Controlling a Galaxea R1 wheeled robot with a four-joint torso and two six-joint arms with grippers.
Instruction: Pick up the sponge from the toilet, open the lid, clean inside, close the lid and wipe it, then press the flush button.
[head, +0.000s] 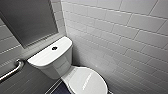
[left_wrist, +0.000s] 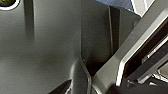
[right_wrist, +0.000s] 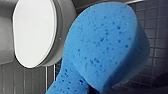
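Head view caught the toilet (head: 53, 61), the lid (head: 86, 81) down, the flush button (head: 54, 48) on the tank. Right wrist view had the sponge (right_wrist: 105, 47) close up beside the lid, gripped by the right claw and raised over dark floor tiles (right_wrist: 155, 37). The left claw's state could not be told.

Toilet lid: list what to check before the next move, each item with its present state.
1. Sponge picked up: ok, it hangs near the right wrist camera, off the toilet.
2. Lid open: not ok, it lies shut on the bowl.
3. Nothing on the lid: ok.
4. Flush button unblocked on the tank top: ok.
5. Grab bar apart from the toilet: ok.
6. Bowl's inside clean: cannot tell, the lid covers it.
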